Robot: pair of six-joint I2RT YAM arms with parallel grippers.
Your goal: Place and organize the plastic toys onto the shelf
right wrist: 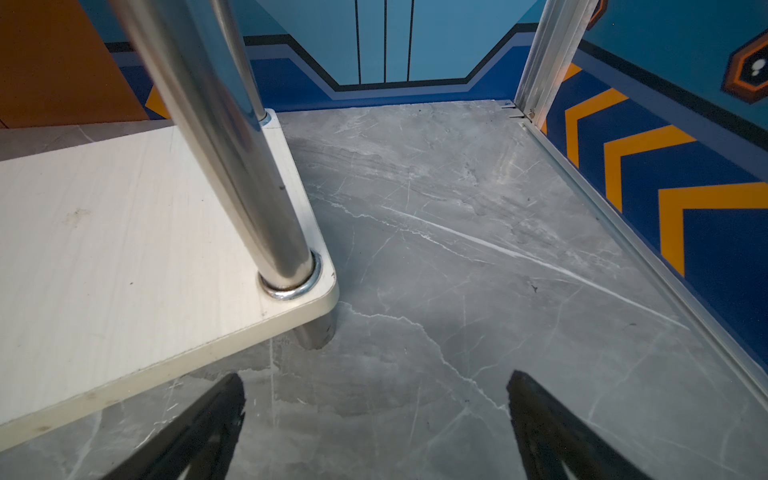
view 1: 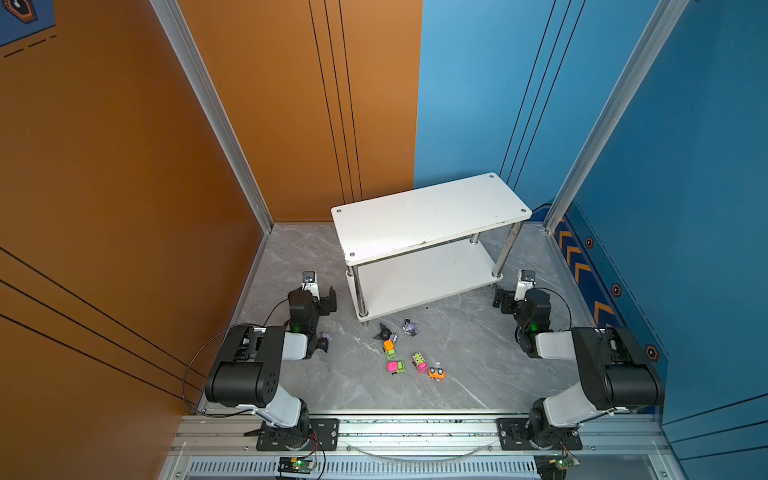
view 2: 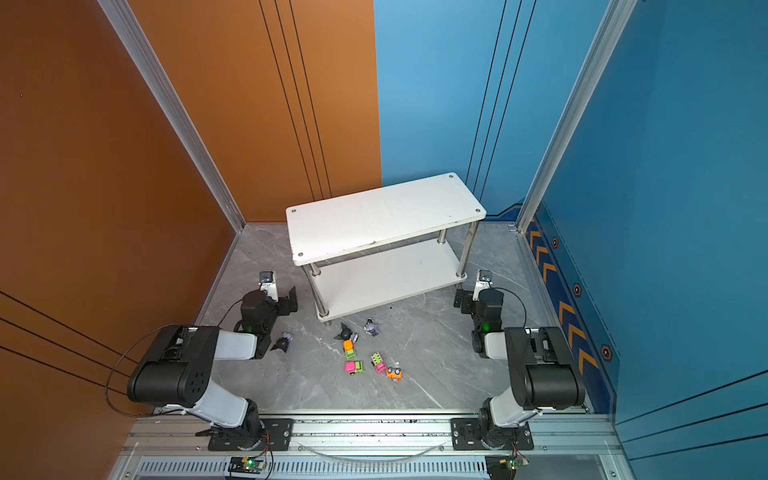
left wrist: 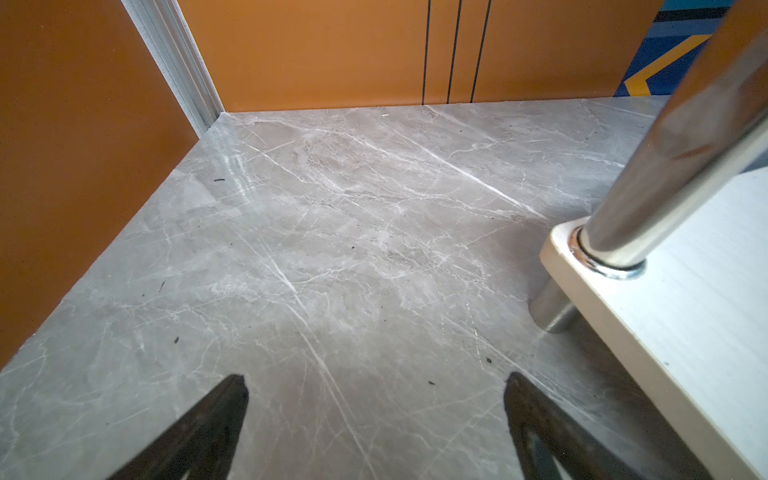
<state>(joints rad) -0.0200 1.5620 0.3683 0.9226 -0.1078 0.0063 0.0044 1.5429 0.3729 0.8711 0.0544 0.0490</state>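
Closest to me, well back from both sets of jaws toward the arm bases, the plastic toys point(view 1: 399, 353) lie loose on the grey marble floor point(view 1: 469, 374). I count four cars in both top views: an orange car point(view 1: 436, 373), a pink-and-green car point(view 1: 395, 367), a green-and-pink car point(view 1: 419, 362) and an orange-and-green car point(view 1: 389, 349). A little closer to the jaws are a black figurine point(view 1: 384, 333) and a lilac figurine point(view 1: 410, 327). A third figurine point(view 1: 323, 343) sits right beside the left arm, behind its jaws.

The left gripper point(left wrist: 376, 380) hangs over bare floor. Its dark fingers point(left wrist: 216, 415) are spread wide with nothing between them. The right gripper point(right wrist: 376, 378) looks the same: jaws wide apart over bare floor.

The shelf point(view 1: 428, 216) stands between the two grippers. A rounded corner of its lower board point(left wrist: 685, 324) lies just ahead of each set of jaws, on the side facing the other arm. Chrome posts point(view 1: 505, 249) rise from it to the top board point(view 2: 382, 216). Every toy I can see is on the floor, short of the shelf.

Beyond the jaws and the shelf stand the orange wall point(view 1: 291, 104) and the blue wall point(view 1: 478, 83).
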